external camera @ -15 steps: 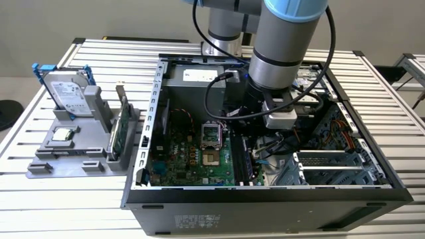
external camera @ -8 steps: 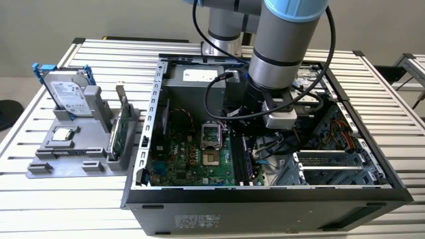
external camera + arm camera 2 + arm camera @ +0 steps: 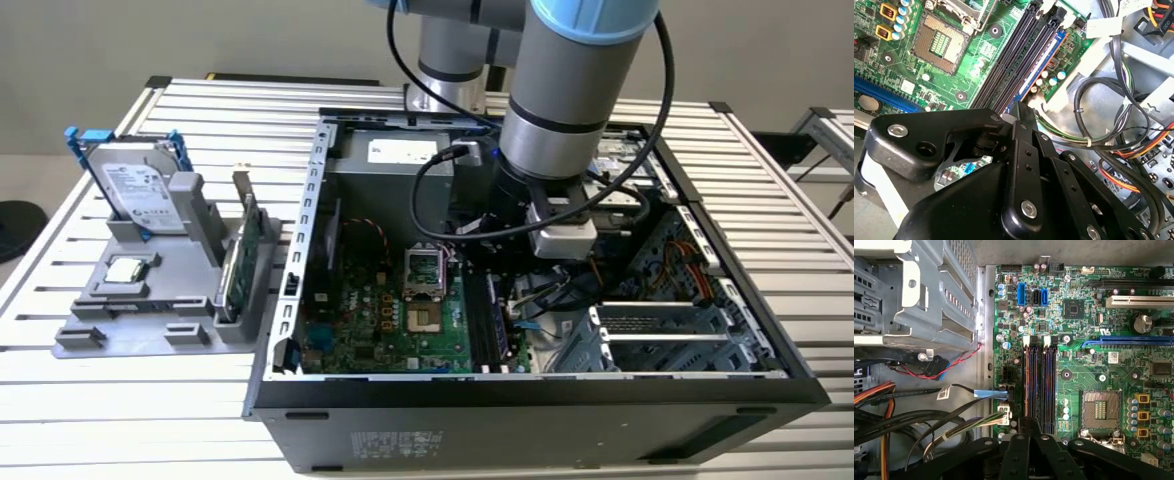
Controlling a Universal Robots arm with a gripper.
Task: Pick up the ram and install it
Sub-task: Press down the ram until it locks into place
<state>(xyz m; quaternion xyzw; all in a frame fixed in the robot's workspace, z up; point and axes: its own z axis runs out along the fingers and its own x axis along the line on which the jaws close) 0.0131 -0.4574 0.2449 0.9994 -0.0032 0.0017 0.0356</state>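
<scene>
My gripper (image 3: 518, 300) reaches down inside the open computer case, over the black memory slots (image 3: 489, 320) of the green motherboard (image 3: 387, 320). In both wrist views the black fingers come together, shut, at one end of the slots (image 3: 1040, 385): gripper (image 3: 1021, 112), gripper (image 3: 1029, 426). A thin blue-and-orange strip (image 3: 1040, 62) runs along the outermost slot (image 3: 1027, 385), straight out from the fingertips. It may be the ram seen edge-on, but I cannot tell it apart from the slot. Whether the tips pinch anything is hidden.
The empty processor socket (image 3: 1099, 410) lies beside the slots. Cable bundles (image 3: 1114, 125) and a metal drive cage (image 3: 929, 290) crowd the other side. Outside the case, a grey tray (image 3: 134, 300) holds a hard drive (image 3: 134, 190), an upright green card (image 3: 238, 265) and a square silver chip (image 3: 127, 270).
</scene>
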